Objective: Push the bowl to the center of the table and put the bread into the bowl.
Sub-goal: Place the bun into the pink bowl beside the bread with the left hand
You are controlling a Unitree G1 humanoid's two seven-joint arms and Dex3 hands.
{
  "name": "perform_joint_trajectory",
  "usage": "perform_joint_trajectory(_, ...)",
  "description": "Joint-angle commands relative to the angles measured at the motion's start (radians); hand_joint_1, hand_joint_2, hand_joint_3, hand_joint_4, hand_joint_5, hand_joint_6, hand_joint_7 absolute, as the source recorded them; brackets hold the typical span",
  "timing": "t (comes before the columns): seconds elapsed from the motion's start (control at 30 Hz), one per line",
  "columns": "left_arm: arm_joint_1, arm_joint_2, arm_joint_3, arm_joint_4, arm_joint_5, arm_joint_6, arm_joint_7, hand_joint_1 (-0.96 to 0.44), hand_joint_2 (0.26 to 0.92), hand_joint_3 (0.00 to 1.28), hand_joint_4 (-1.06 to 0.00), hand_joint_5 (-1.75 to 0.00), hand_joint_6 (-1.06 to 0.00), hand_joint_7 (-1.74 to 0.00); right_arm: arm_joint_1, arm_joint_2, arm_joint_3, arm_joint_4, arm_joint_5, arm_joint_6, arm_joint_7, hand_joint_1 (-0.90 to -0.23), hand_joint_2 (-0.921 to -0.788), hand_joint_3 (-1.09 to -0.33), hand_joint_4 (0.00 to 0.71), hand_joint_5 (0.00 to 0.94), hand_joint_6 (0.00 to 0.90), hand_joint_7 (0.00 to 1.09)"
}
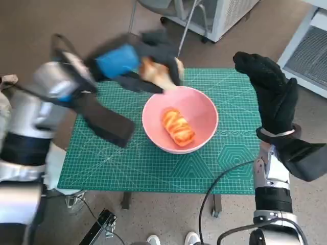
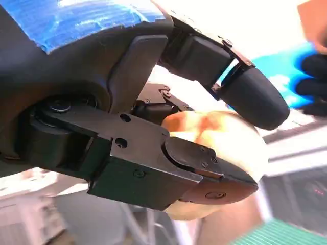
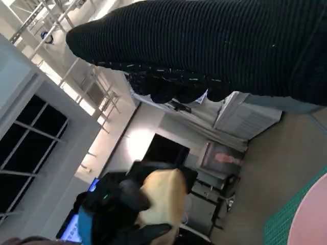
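No brand or readable writing shows; the green cutting mat (image 1: 153,163) bears only grid lines and printed figures too small to read.

In the head view the pink bowl (image 1: 180,118) sits near the middle of the tabletop on the mat, with one glazed bread roll (image 1: 178,126) lying inside it. The left hand (image 1: 134,65) hangs blurred over the bowl's far rim, clamped on a second, pale bread piece (image 1: 156,74). The left wrist view shows what the head view blurs: the black fingers (image 2: 255,99) wrap that bread (image 2: 240,148) from both sides. The right wrist view catches the same held bread (image 3: 161,199) from across the tabletop, plus a sliver of the bowl's rim (image 3: 309,219).

The right hand (image 1: 271,87) is raised beside the mat's right edge, fingers extended, holding nothing. Bare mat lies in front of and right of the bowl.
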Motion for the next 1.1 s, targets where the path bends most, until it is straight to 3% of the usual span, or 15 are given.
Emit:
perform_joint_trajectory(0.03,-0.048,-0.055,-0.049,0.090,0.036,-0.019,0.041,0.00,0.921,0.17,-0.47,-1.26,-0.62,-1.30,0.013,-0.005,0.003,-0.001,-0.010,0.012,0.002,-0.579,-0.921,-0.779,0.316,0.002,-0.001,0.74)
perform_joint_trajectory(0.4,-0.071,-0.205,-0.183,0.341,0.131,0.026,0.134,0.00,0.921,0.18,-0.46,-1.29,-0.61,-1.30,0.028,-0.014,-0.003,-0.018,-0.015,0.008,-0.006,-0.573,-0.921,-0.778,0.312,0.000,-0.001,0.75)
perform_joint_trajectory(0.53,-0.057,-0.238,-0.220,0.393,0.150,0.080,0.118,0.00,0.921,0.24,-0.44,-1.41,-0.49,-1.32,0.035,-0.013,-0.005,-0.028,-0.013,0.010,-0.009,-0.576,-0.921,-0.776,0.313,0.001,-0.001,0.75)
perform_joint_trajectory(0.57,-0.053,-0.243,-0.229,0.398,0.156,0.097,0.107,0.02,0.912,0.23,-0.39,-1.08,-0.43,-1.05,0.037,-0.013,-0.005,-0.031,-0.014,0.011,-0.010,-0.576,-0.921,-0.775,0.313,0.001,-0.001,0.75)
perform_joint_trajectory(0.6,-0.048,-0.246,-0.240,0.395,0.165,0.121,0.081,0.02,0.913,0.21,-0.40,-0.92,-0.43,-0.91,0.039,-0.014,-0.005,-0.035,-0.014,0.012,-0.011,-0.576,-0.921,-0.774,0.313,0.001,-0.001,0.75)
perform_joint_trajectory(0.63,-0.046,-0.248,-0.249,0.393,0.171,0.137,0.063,0.05,0.916,0.20,-0.36,-0.61,-0.40,-0.65,0.041,-0.014,-0.005,-0.039,-0.014,0.013,-0.013,-0.576,-0.921,-0.773,0.314,0.001,-0.001,0.75)
perform_joint_trajectory(0.7,-0.044,-0.252,-0.263,0.376,0.175,0.173,0.004,0.09,0.919,0.19,-0.30,-0.26,-0.36,-0.36,0.043,-0.016,-0.006,-0.046,-0.014,0.016,-0.015,-0.576,-0.921,-0.771,0.314,0.001,-0.001,0.75)
perform_joint_trajectory(0.8,-0.040,-0.250,-0.271,0.330,0.172,0.211,-0.082,0.14,0.920,0.22,-0.23,-0.09,-0.32,-0.20,0.043,-0.019,-0.009,-0.047,-0.012,0.018,-0.016,-0.576,-0.921,-0.767,0.315,0.002,-0.001,0.75)
perform_joint_trajectory(0.9,-0.032,-0.243,-0.270,0.294,0.164,0.230,-0.126,0.16,0.921,0.25,-0.20,-0.03,-0.31,-0.14,0.044,-0.019,-0.010,-0.048,-0.012,0.018,-0.020,-0.574,-0.921,-0.763,0.316,0.002,-0.001,0.75)
perform_joint_trajectory(1.1,-0.003,-0.232,-0.246,0.273,0.128,0.222,-0.122,0.14,0.921,0.28,-0.20,-0.01,-0.32,-0.11,0.042,-0.016,-0.008,-0.048,-0.022,0.012,-0.031,-0.566,-0.921,-0.763,0.319,0.004,-0.001,0.74)
